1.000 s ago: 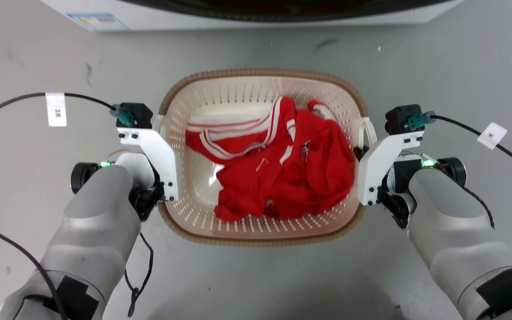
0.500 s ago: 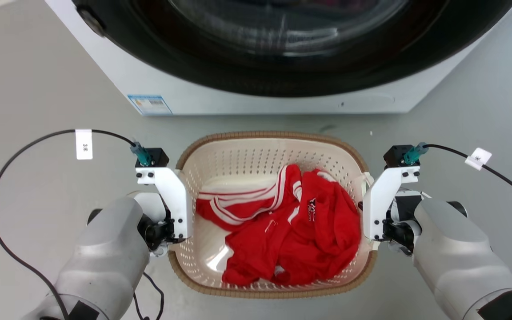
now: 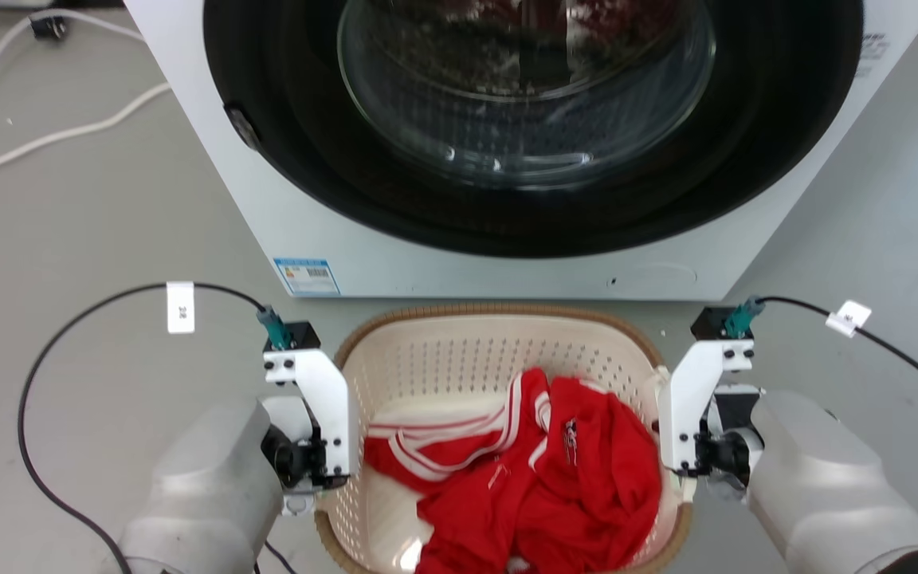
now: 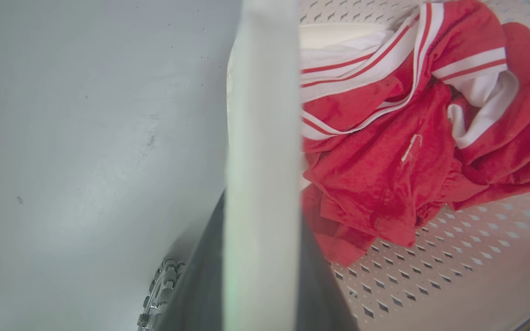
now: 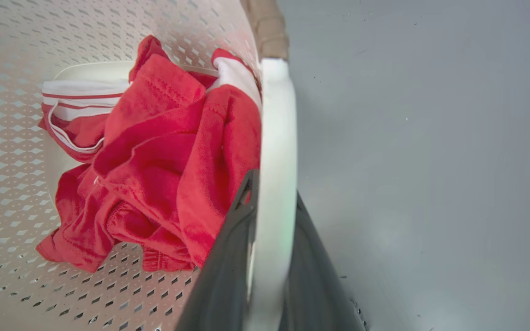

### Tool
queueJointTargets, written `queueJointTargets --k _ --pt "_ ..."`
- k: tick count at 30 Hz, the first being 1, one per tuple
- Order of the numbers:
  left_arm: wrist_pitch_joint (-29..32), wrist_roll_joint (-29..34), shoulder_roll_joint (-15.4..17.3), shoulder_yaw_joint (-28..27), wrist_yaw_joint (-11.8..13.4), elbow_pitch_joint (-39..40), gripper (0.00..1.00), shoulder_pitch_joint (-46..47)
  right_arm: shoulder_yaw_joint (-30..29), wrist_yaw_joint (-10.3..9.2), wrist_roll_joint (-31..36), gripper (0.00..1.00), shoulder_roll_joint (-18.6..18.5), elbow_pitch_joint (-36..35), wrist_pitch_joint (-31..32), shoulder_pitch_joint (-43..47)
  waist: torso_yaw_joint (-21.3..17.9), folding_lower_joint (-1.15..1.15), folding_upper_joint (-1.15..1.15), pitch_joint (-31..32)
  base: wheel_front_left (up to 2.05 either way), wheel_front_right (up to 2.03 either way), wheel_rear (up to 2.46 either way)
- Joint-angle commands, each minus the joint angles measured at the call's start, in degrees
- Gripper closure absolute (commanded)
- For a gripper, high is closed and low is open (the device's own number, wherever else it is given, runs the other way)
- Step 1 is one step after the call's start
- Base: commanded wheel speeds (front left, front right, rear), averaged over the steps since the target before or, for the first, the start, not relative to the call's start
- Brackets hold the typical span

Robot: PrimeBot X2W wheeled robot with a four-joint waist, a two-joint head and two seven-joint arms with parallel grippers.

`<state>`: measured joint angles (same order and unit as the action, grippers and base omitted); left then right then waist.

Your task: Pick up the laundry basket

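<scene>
**At the basket's two handles: both grippers clamped on**

Between the dark fingers of my left gripper [image 4: 262, 211] runs the white left handle [image 4: 262, 115], both fingers pressed against it with no gap I can see. My right gripper [image 5: 272, 193] is the same, its two fingers closed tight on the white right handle [image 5: 276, 138].

In the head view the laundry basket [image 3: 499, 311] sits at 6 o'clock, with the left gripper at its 9 o'clock side and the right at its 3 o'clock side. A crumpled red garment [image 3: 555, 478] with white stripes lies inside, heaped toward 4 o'clock. The basket's base is lifted clear of the grey floor [image 3: 92, 223].

At 12 o'clock stands the washing machine [image 3: 331, 239], its round door shut, near the basket's far rim. A white cable [image 3: 68, 131] trails over the floor at 10 o'clock.
</scene>
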<state>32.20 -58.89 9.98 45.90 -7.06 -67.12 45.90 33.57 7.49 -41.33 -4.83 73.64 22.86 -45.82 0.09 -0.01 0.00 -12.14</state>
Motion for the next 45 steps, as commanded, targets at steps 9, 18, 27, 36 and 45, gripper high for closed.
queueJointTargets --k 9,18,27,36,45 --pt "2.1 -2.65 -2.41 1.33 -0.75 -0.68 1.0 -5.08 0.71 0.01 -1.95 1.0 0.01 -0.11 2.76 4.8 0.3 0.01 0.0 7.44 0.0 0.0 0.0" --pt "2.62 -4.25 -3.19 2.23 -0.79 -0.79 1.0 -7.92 0.75 0.02 -3.24 1.0 0.06 -0.05 3.62 7.98 0.44 0.01 0.0 10.28 0.0 0.0 0.0" --pt "2.97 -5.33 -3.57 3.01 -0.8 -0.67 1.0 -8.79 0.78 0.08 -3.75 1.0 0.02 -0.01 4.25 9.19 0.48 0.01 0.0 11.39 0.0 0.0 0.0" --pt "2.77 -6.21 -3.71 3.64 -0.8 -0.83 1.0 -8.81 0.56 0.08 -3.9 1.0 -0.07 0.04 4.02 9.03 0.39 0.01 0.0 11.44 0.0 0.0 0.0" --pt "2.06 -6.7 -3.62 4.27 -0.8 -1.01 1.0 -8.23 0.51 0.08 -3.69 1.0 -0.07 0.05 3.64 8.46 0.28 0.01 0.0 10.92 0.0 0.0 0.0"
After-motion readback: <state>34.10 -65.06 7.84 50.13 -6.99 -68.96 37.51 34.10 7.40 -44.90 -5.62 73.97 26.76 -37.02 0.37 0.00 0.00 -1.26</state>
